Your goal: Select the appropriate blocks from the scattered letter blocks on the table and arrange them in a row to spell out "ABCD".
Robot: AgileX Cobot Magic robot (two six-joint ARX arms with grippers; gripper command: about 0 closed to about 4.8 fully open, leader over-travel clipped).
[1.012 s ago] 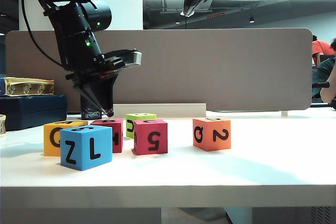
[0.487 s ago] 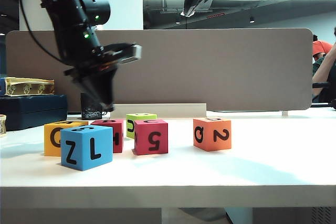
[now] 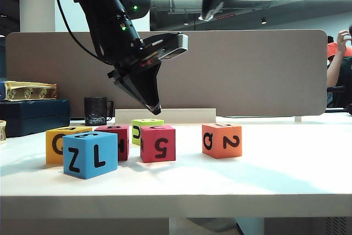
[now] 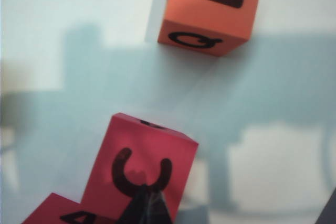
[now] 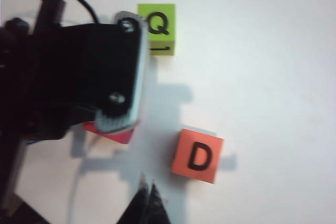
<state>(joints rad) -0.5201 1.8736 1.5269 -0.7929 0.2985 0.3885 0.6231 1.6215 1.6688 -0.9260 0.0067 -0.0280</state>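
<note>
1. We take the pink-red block [image 3: 158, 143], the one with a 5 on its front, as our landmark on the table [image 3: 264, 174].
2. We see the left arm slanting down from the upper left, with the left gripper [image 3: 155, 107] pointing down, hanging above the pink-red block and clear of it. Its jaws are pressed together and hold nothing.
3. In the left wrist view that gripper's tip [image 4: 145, 208] sits over the C on the pink-red block's [image 4: 142, 174] top.
4. The right gripper [image 3: 207, 14] hangs high above and to the right of the pink-red block, tilted down, fingers closed on nothing.
5. The orange block [image 3: 222, 140] stands well to the right of the pink-red block.
6. The red block [image 3: 116, 139] stands just left of it, and the yellow-orange block [image 3: 56, 142] farther left.
7. The blue block [image 3: 90, 154] stands left of it and nearer the front edge.
8. The green block [image 3: 144, 126] stands just behind it.
</note>
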